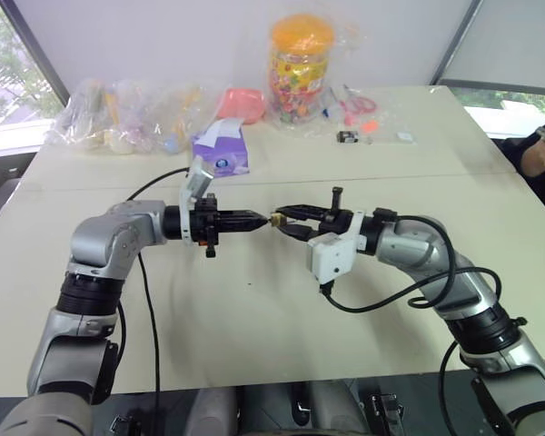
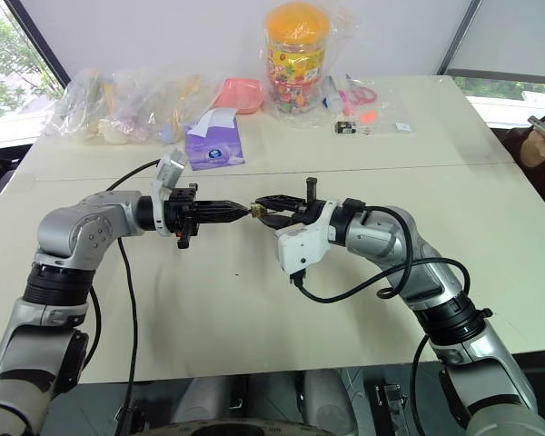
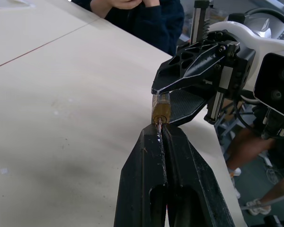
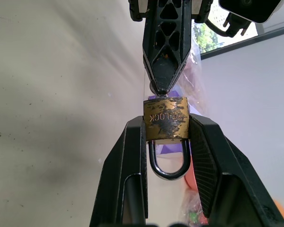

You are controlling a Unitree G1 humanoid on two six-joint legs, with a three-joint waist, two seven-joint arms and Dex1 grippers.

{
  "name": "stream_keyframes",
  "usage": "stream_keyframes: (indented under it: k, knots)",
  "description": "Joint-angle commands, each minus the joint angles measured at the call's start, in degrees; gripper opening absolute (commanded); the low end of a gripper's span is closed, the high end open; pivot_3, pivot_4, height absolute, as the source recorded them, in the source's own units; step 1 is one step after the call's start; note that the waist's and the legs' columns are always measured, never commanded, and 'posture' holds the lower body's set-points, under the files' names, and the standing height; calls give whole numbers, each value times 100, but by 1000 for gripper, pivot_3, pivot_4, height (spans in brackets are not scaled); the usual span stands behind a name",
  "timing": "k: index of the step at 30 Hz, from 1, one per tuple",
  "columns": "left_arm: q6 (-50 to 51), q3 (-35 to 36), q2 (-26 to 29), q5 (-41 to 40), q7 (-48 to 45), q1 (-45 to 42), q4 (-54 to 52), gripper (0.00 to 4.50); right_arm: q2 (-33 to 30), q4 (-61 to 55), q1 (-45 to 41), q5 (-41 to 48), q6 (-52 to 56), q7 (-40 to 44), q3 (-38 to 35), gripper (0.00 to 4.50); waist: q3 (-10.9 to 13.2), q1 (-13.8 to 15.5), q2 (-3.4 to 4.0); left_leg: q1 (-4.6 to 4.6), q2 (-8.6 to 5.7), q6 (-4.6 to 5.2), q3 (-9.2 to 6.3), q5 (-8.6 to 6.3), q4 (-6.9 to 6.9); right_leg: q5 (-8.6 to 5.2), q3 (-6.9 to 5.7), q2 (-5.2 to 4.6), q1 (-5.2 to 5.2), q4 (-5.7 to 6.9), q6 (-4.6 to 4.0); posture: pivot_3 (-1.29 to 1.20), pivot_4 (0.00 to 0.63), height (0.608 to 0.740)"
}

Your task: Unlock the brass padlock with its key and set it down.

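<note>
**Padlock and key meet above the table**

Pale table [image 1: 254,354], clutter of clear bags [image 1: 118,118] and a candy jar [image 1: 300,68] along the far edge. Above mid-table, right gripper [image 4: 165,130] clamps the brass padlock [image 4: 165,119] by its sides, shackle toward the wrist. Left gripper [image 3: 159,130] is pinched tight on the key [image 3: 159,124], its tip at the padlock's bottom face.
</note>
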Motion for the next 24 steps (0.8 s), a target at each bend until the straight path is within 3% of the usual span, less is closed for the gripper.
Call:
stream_keyframes:
  k: [1, 24]
  knots:
    - [-305, -15, 4, 109, 15, -15, -149, 38, 17, -259, -61, 108, -75, -45, -110, 688, 0, 0, 0, 0, 0, 0, 0, 0, 0, 0, 0, 0, 0, 0, 0, 0, 150, 737]
    - [-3508, -356, -301, 1602, 92, 168, -212, 38, -12, -231, -50, 115, -139, 6, -121, 688, 0, 5, 0, 0, 0, 0, 2, 0, 0, 0, 0, 0, 0, -1, 0, 0, 150, 737]
